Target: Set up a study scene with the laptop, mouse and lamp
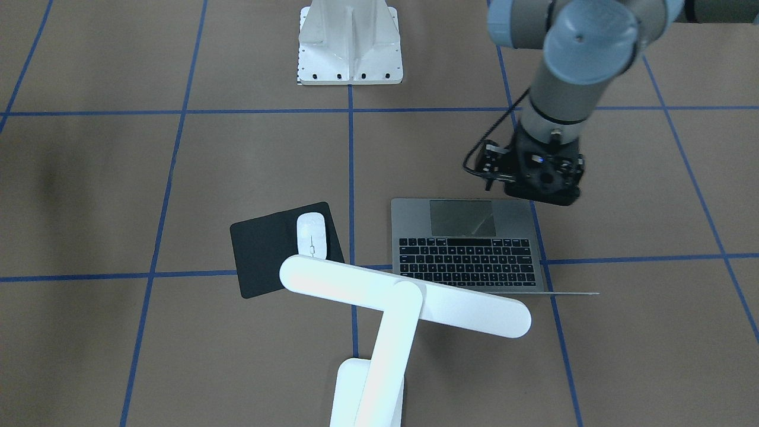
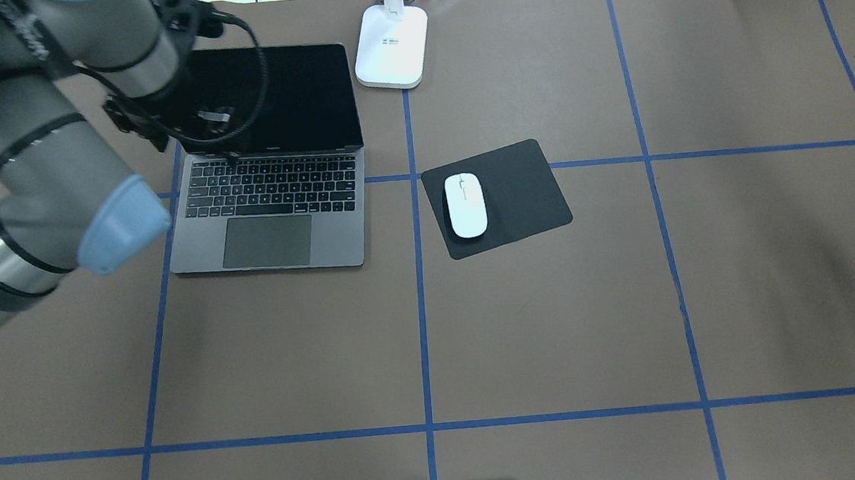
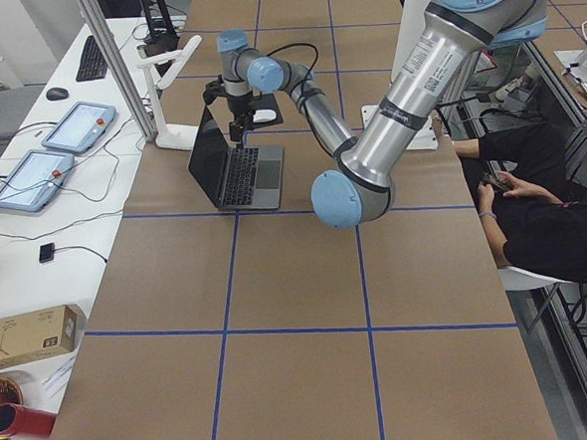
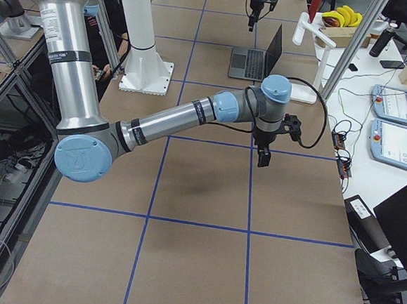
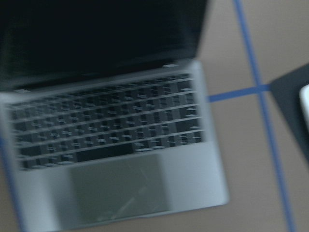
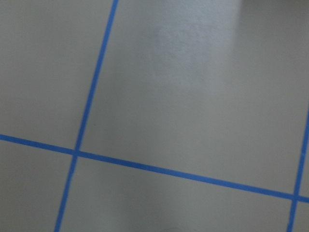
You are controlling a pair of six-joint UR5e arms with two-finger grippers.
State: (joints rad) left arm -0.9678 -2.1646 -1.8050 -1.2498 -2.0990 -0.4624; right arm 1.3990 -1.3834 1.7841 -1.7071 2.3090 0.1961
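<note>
Dark laptop (image 2: 272,206) screen partly behind left gripper (image 2: 203,117); right gripper (image 4: 263,155) distant; both jaws' state indiscernible.

Grey laptop (image 2: 277,214), blk keys (image 2: 271,187); white mouse (image 2: 465,205), lamp (image 2: 391,48); brown table (image 2: 556,321), blue grid (image 2: 421,309).

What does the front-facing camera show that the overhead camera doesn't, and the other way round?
Only front-facing: the lamp's long bar head, and the white pedestal's foot nearly whole. Only overhead: the laptop's dark screen face-on; from the front it is just a thin edge. Both: the laptop's keyboard and trackpad, the mouse on the black mat, and the left arm near the laptop.
</note>
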